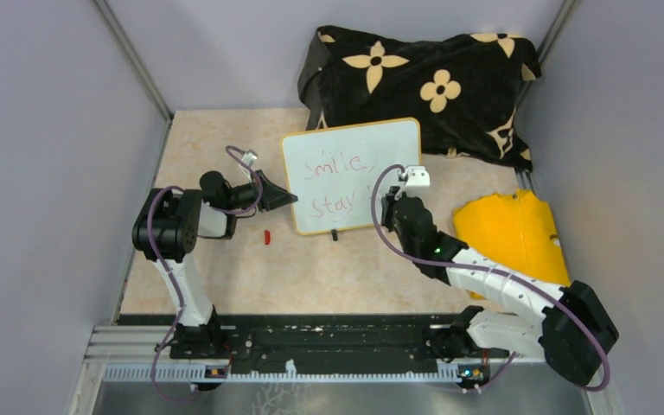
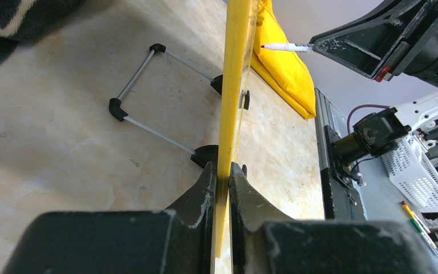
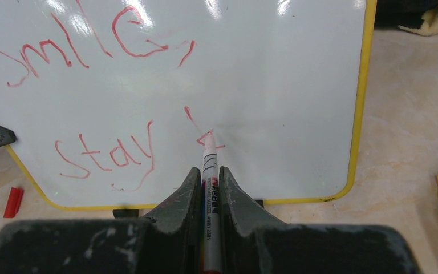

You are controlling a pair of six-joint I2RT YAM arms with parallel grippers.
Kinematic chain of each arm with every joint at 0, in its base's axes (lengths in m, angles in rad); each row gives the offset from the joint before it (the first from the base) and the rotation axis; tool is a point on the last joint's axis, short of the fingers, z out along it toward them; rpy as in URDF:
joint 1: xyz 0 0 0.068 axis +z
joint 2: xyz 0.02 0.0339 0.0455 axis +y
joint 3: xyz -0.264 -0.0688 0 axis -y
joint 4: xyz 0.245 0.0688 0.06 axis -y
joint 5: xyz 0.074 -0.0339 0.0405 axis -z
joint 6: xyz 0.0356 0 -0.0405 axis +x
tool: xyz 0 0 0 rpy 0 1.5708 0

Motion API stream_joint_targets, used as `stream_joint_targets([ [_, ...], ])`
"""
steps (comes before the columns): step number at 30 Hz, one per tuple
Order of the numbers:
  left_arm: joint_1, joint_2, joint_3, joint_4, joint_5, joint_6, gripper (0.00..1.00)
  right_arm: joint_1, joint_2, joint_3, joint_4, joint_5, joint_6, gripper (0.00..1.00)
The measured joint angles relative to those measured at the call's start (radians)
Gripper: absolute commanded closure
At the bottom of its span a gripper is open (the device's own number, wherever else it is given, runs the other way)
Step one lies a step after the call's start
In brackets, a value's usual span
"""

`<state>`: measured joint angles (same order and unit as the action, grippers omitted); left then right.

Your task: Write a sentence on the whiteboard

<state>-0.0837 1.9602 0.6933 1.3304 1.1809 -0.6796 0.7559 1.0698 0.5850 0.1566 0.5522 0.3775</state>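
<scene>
Closest in, the right gripper (image 3: 208, 174) sits in front of the small glossy white whiteboard (image 1: 389, 147) with rounded corners and a thin yellow frame. Its jaws are closed tight on a slim white marker pen (image 3: 210, 197). The pen's tip touches the whiteboard's face just right of the word "stay", on a small unfinished red mark. The sentence (image 1: 339, 165), in thin red handwriting, reads "Smile," on the upper line and "stay" below.

At the whiteboard's left edge, the left gripper (image 2: 223, 171) pinches the yellow frame between nearly closed jaws. The whiteboard stands on edge on the pale beige marbled table (image 1: 225, 277). A small red pen cap (image 1: 267, 236) lies just off the whiteboard's lower left corner. A crumpled yellow fabric bundle (image 1: 514, 233) lies apart, to the whiteboard's right.

Behind the whiteboard, a thin wire stand with black corner pieces (image 2: 142, 97) rests on the table. Farther back lies a black cloth with cream flower shapes (image 1: 424, 82).
</scene>
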Motion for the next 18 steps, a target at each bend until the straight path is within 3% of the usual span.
stream_joint_targets([
  [18,0.000,0.000,0.000,-0.003,0.000,0.000,0.95,-0.031,0.061,0.012,0.030,0.011,0.000,1.00],
])
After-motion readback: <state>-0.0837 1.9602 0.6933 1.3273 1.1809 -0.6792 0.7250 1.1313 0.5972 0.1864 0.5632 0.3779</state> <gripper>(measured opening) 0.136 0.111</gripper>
